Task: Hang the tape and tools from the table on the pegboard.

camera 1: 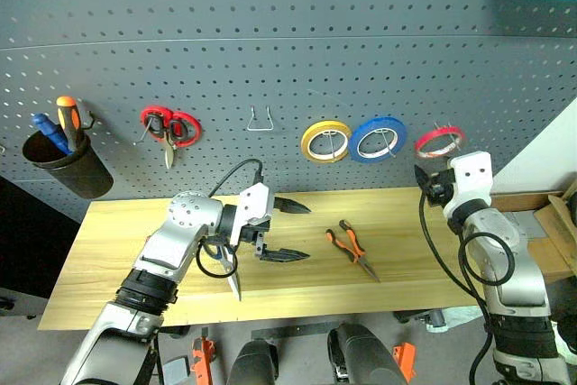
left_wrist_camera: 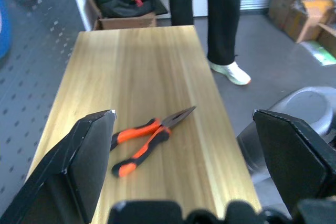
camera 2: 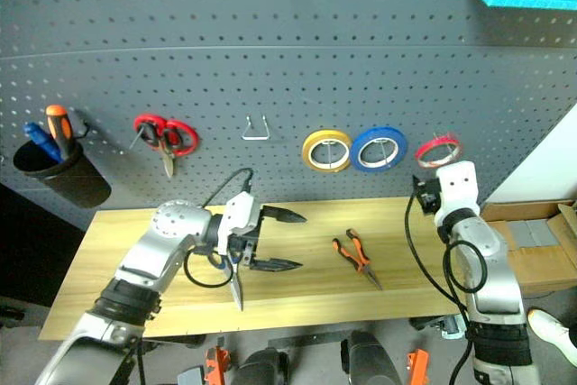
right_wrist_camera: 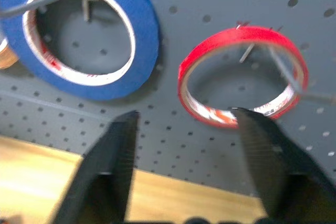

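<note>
The red tape (camera 1: 439, 141) hangs on a hook of the grey pegboard (camera 1: 288, 51), to the right of the other rolls. My right gripper (right_wrist_camera: 186, 114) is open just in front of and below the red tape (right_wrist_camera: 242, 74), with nothing between its fingers. My left gripper (camera 1: 305, 232) is open low over the wooden table (camera 1: 406, 214) and points right toward the orange-and-black pliers (camera 1: 352, 251), which lie flat a short way off. Under my left wrist lie the scissors (camera 1: 233, 282); their blades point to the front edge and their handles are mostly hidden.
On the pegboard hang a yellow roll (camera 1: 325, 141), a blue roll (camera 1: 378, 138), red-handled scissors (camera 1: 169, 128) and an empty wire hook (camera 1: 260, 120). A black cup (camera 1: 63, 169) holds screwdrivers at the left. A person's legs (left_wrist_camera: 220, 19) stand past the table's right end.
</note>
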{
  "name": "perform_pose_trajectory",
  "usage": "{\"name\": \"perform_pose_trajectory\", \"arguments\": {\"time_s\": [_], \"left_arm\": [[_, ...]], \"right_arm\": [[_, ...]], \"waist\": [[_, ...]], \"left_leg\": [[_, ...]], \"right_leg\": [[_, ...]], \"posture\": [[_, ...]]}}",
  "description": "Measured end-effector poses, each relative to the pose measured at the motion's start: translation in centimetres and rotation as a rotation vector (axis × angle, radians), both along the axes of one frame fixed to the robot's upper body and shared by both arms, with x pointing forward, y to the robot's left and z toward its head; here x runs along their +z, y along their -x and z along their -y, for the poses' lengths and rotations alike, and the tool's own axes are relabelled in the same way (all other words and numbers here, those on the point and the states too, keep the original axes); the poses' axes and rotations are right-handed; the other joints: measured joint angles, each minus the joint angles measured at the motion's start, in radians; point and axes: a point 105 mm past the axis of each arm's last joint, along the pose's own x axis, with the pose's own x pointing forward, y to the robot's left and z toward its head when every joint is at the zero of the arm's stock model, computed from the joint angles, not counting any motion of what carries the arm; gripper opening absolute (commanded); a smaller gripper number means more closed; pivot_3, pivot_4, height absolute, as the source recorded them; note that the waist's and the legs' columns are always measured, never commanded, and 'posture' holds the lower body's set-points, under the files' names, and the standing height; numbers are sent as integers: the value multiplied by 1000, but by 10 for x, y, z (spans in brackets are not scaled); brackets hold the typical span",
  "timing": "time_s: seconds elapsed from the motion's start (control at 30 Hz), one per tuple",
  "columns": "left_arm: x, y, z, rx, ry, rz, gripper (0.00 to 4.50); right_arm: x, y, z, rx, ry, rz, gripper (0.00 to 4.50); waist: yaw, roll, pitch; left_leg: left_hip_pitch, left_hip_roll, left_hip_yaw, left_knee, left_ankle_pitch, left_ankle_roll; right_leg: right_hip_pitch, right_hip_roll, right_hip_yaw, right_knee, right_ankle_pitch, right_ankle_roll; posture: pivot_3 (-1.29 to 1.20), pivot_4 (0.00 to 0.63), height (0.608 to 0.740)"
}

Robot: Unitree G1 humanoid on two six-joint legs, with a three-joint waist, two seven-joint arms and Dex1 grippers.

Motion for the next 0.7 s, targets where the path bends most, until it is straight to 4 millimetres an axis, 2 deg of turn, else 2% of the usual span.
{"name": "perform_pose_trajectory", "arguments": {"time_s": [0.03,0.17,0.27,0.4,0.47,0.6,0.7], "left_arm": [[0,0,-4,9,-1,5,4500],[-4,1,-30,50,-55,8,4500],[-12,2,-58,79,-134,13,4500],[-15,3,-67,74,-157,16,4500],[-18,2,-70,82,-162,8,4500],[-18,2,-70,75,-170,22,4500],[-18,2,-68,70,-168,26,4500]], "right_arm": [[0,3,-2,7,4,-11,4462],[-4,24,-25,66,9,-102,4462],[-29,45,-55,163,-4,-301,4462],[-56,63,-77,232,-15,-501,4462],[-64,65,-87,251,-16,-548,4462],[-87,57,-107,228,-50,-616,4462],[-100,48,-110,179,-68,-640,4462]], "waist": [[0,0,1],[-1,1,4],[-1,1,7],[3,-1,17],[4,-2,19],[2,-5,24],[3,-5,28]], "left_leg": [[0,0,0,0,0,0],[0,1,-3,0,0,0],[0,1,-5,0,0,0],[-1,0,-6,1,0,0],[-1,0,-5,1,0,0],[-2,1,-6,0,0,0],[-4,1,-6,0,0,0]], "right_leg": [[0,0,0,0,0,0],[0,0,0,0,0,0],[-1,0,-2,1,-1,0],[-1,-1,-2,0,-3,4],[-1,-1,-2,0,-3,4],[-3,-2,-2,0,0,-1],[-4,-2,-3,0,0,-1]], "posture": [[-132,207,740],[-132,207,740],[-133,216,740],[-121,222,740],[-118,229,740],[-107,243,740],[-104,247,740]]}}
